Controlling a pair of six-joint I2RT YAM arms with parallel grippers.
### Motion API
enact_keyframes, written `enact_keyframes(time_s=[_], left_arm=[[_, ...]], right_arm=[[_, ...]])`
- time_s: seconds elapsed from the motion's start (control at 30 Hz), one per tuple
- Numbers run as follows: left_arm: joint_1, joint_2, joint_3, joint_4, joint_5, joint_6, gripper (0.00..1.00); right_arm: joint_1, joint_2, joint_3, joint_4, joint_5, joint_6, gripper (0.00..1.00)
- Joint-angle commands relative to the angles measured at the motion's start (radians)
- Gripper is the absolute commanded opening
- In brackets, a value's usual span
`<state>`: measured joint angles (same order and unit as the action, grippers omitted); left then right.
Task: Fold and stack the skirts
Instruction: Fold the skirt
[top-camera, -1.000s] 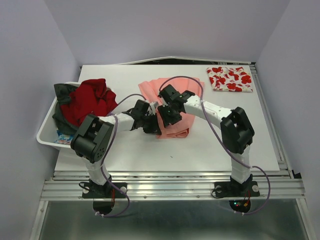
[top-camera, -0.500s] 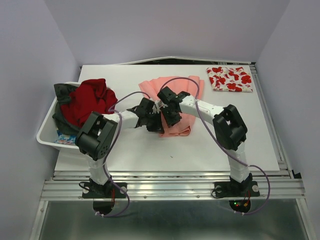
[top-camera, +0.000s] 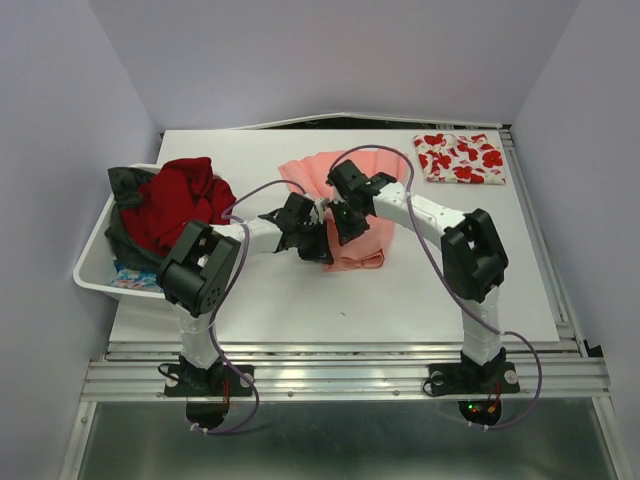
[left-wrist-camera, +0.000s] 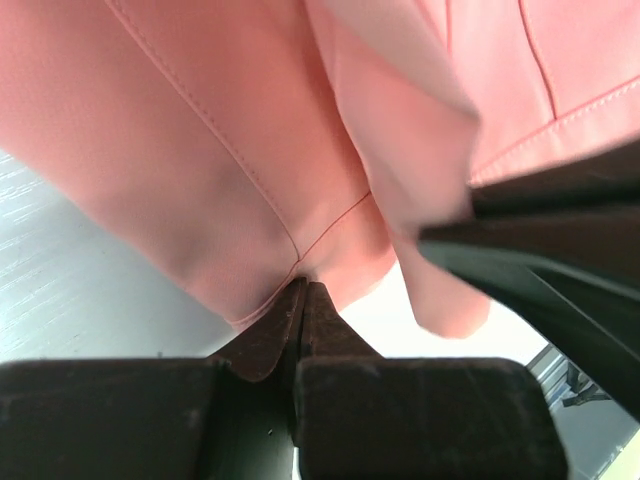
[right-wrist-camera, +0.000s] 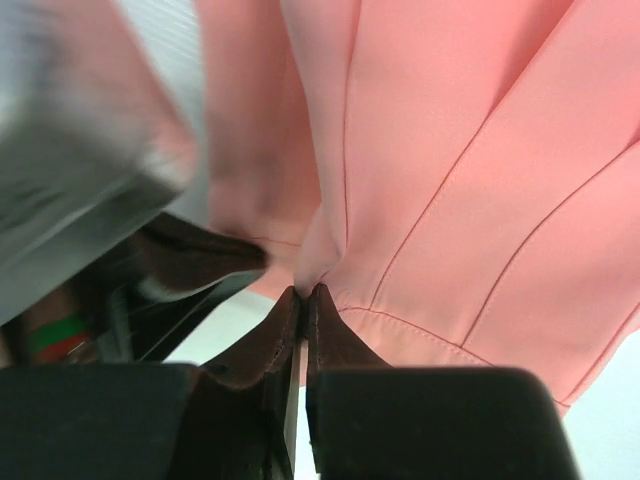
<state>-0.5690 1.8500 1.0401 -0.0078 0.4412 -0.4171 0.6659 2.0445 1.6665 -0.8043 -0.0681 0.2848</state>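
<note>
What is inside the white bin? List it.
A red garment heaped over a dark garment, with a patterned scrap at the bin's near edge. Anything beneath is covered.

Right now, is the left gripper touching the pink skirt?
Touching. The left wrist view shows the left gripper shut on the pink skirt, with a pinch of cloth held between its closed jaws.

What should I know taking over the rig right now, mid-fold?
Both closed: the left end effector and the right end effector each pinch an edge of the pink skirt, close beside each other.
The pink skirt sits bunched mid-table, fold unfinished.
The floral skirt lies folded at the far right corner.
The bin at left holds more clothes.
Left to do: finish the pink fold, stack it with the floral one, then check the bin.
</note>
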Motion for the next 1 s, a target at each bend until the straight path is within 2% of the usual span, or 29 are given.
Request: enact_keyframes(time_s=[0.0, 0.23, 0.63, 0.77, 0.97], left_arm=[[0.006, -0.015, -0.034, 0.048, 0.031, -0.008, 0.0], [0.043, -0.057, -0.089, 0.123, 0.093, -0.041, 0.0], [0.064, -0.123, -0.129, 0.173, 0.128, -0.052, 0.0], [0.064, -0.166, -0.143, 0.175, 0.137, -0.045, 0.0], [0.064, -0.264, -0.141, 0.105, 0.116, -0.008, 0.03]], right_arm=[[-0.011, -0.107, -0.004, 0.086, -0.178, 0.04, 0.01], [-0.02, -0.113, -0.074, 0.203, -0.352, 0.106, 0.01], [-0.075, -0.08, -0.355, 0.523, -0.488, 0.21, 0.01], [-0.094, -0.063, -0.37, 0.614, -0.525, 0.254, 0.01], [-0.137, -0.095, -0.326, 0.643, -0.553, 0.28, 0.01]])
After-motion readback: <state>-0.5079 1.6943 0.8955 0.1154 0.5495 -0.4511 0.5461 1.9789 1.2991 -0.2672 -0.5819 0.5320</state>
